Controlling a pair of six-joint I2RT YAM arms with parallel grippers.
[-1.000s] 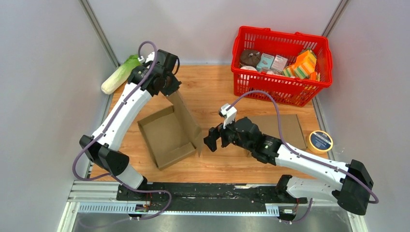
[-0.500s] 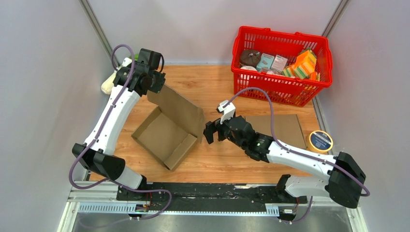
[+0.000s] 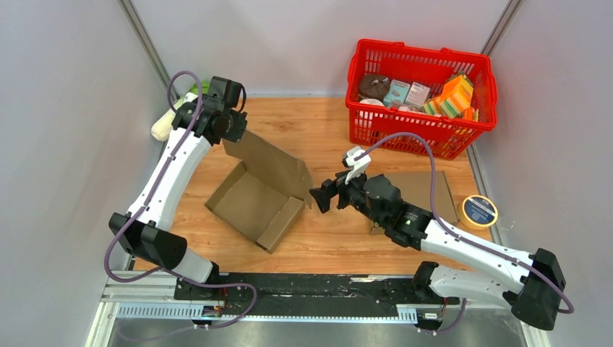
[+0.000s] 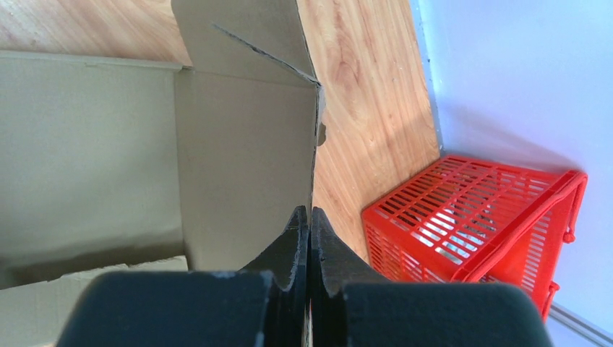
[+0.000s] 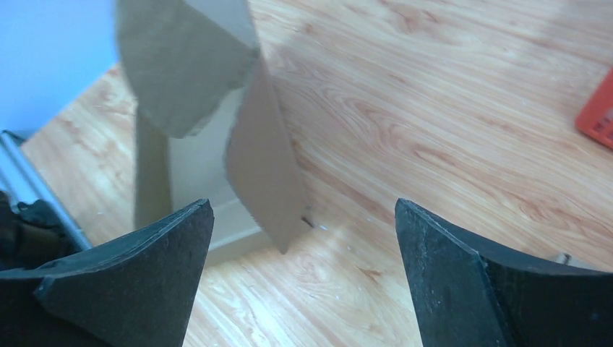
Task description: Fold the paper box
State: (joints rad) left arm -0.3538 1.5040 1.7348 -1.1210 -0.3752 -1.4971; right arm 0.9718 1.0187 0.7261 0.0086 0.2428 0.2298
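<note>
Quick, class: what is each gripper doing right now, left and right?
Left gripper: closed on a flap of the paper box.
Right gripper: open, holding nothing.

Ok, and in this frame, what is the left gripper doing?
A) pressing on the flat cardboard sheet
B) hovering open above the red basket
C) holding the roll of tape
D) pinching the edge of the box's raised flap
D: in the left wrist view the left gripper has its fingers shut on the edge of the box flap, while the right gripper stands open close by, holding nothing.
</note>
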